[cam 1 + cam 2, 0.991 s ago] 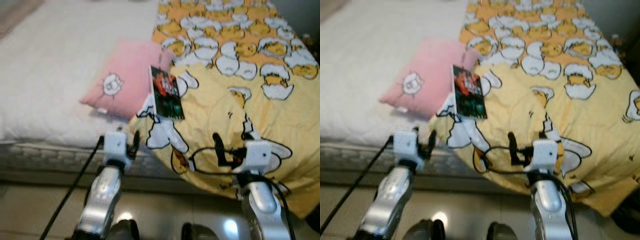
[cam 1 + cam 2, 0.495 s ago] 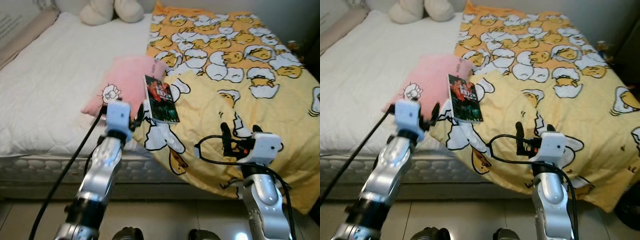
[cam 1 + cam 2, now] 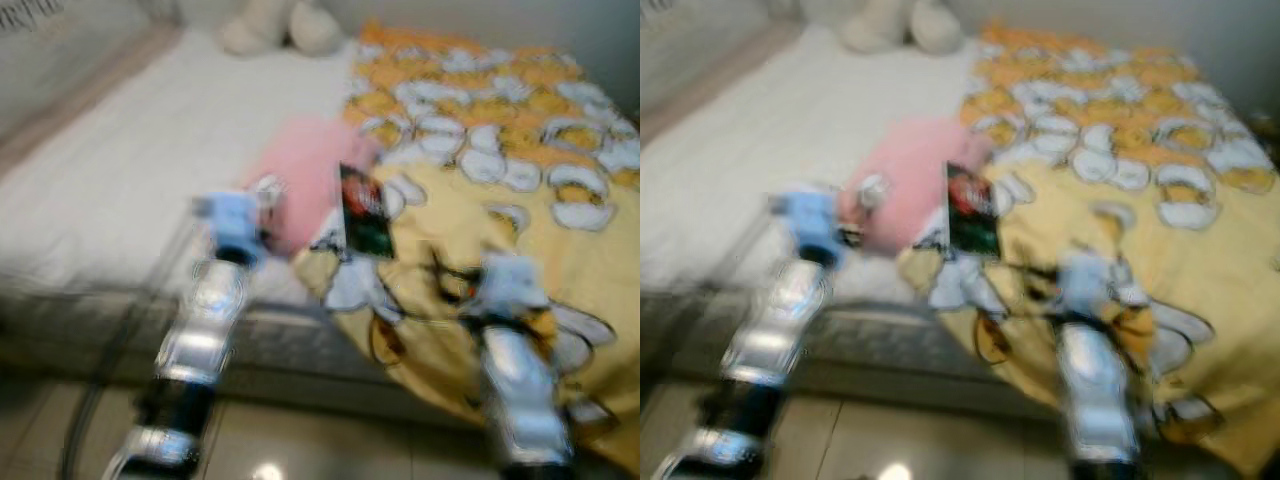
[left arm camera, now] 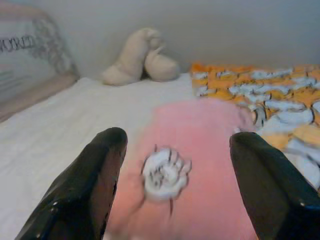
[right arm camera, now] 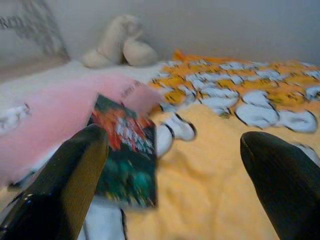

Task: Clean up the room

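Ahead, a soft pink cushion with a white cartoon patch [image 4: 200,165] is lying on the white quilted mattress [image 3: 130,180]; a dark glossy book with a red and green cover [image 5: 125,160] is resting just beside it on the yellow egg-print blanket [image 3: 1140,200]; the left gripper [image 4: 172,180], fingers spread apart, is pointing at the cushion; the right gripper [image 5: 170,180], likewise splayed, is facing the book.

The head camera has shifted and its views are now motion-blurred. The left gripper [image 4: 172,187] has risen from below the bed's [image 3: 120,190] near edge and now sits just before the pink square cushion [image 3: 300,175], fingers [image 4: 85,185] spread. The right gripper [image 5: 172,187] has advanced over the yellow egg-patterned blanket [image 3: 470,220] toward the dark book [image 5: 125,160].
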{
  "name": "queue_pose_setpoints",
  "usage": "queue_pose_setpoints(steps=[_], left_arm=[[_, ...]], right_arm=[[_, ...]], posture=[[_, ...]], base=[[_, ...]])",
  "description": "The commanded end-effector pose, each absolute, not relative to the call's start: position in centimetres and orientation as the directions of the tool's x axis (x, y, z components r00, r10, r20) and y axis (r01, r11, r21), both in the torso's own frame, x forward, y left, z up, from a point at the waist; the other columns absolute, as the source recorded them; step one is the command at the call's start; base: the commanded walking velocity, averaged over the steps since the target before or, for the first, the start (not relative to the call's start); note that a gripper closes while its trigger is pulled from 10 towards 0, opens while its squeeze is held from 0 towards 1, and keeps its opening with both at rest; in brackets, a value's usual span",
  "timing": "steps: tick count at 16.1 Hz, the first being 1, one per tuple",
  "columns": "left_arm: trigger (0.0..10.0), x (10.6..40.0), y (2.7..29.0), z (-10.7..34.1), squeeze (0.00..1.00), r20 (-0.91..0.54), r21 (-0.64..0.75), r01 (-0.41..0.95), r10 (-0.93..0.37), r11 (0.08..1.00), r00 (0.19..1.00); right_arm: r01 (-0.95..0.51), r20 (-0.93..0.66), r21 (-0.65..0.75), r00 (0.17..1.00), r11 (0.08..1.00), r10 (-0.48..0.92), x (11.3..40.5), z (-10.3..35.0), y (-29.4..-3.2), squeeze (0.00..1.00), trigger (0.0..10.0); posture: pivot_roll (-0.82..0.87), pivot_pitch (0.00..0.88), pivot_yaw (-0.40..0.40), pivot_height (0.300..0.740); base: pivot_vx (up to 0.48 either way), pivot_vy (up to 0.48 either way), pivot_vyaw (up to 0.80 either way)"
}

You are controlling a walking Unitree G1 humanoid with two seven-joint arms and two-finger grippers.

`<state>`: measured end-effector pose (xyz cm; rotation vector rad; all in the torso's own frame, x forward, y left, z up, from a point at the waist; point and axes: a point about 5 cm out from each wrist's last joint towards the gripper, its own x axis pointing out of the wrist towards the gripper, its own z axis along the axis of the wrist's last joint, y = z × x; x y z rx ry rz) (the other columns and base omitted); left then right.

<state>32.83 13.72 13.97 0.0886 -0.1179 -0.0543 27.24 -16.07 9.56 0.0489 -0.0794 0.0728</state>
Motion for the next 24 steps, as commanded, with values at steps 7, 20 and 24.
queue_pose_setpoints(steps=[7, 20, 24], left_arm=[[10.0, 33.6, 8.4, 16.4, 0.0, 0.194, 0.17, 0.297, -0.327, 0.94, 0.925], [10.0, 40.1, 8.4, 16.5, 0.0, -0.077, -0.133, 0.17, -0.181, 0.976, 0.98], [10.0, 39.6, 6.6, 15.6, 0.0, -0.103, -0.09, 0.178, -0.187, 0.98, 0.977]], right_arm=[[-0.056, 0.069, 0.021, 0.996, 0.998, 0.054, 26.7, 8.8, -16.8, 0.0, 10.0], [0.079, -0.144, -0.075, 0.986, 0.994, -0.089, 18.2, 5.9, -20.0, 0.0, 10.0], [0.038, -0.157, -0.087, 0.986, 0.996, -0.051, 17.0, 6.7, -19.5, 0.0, 10.0]], posture=[[-0.11, 0.0, 0.007, 0.74], [-0.29, 0.163, -0.02, 0.74], [-0.32, 0.199, -0.037, 0.74]], base=[[0.459, 0.0, 0.0], [0.035, 0.0, 0.0], [0.0, 0.0, 0.0]])
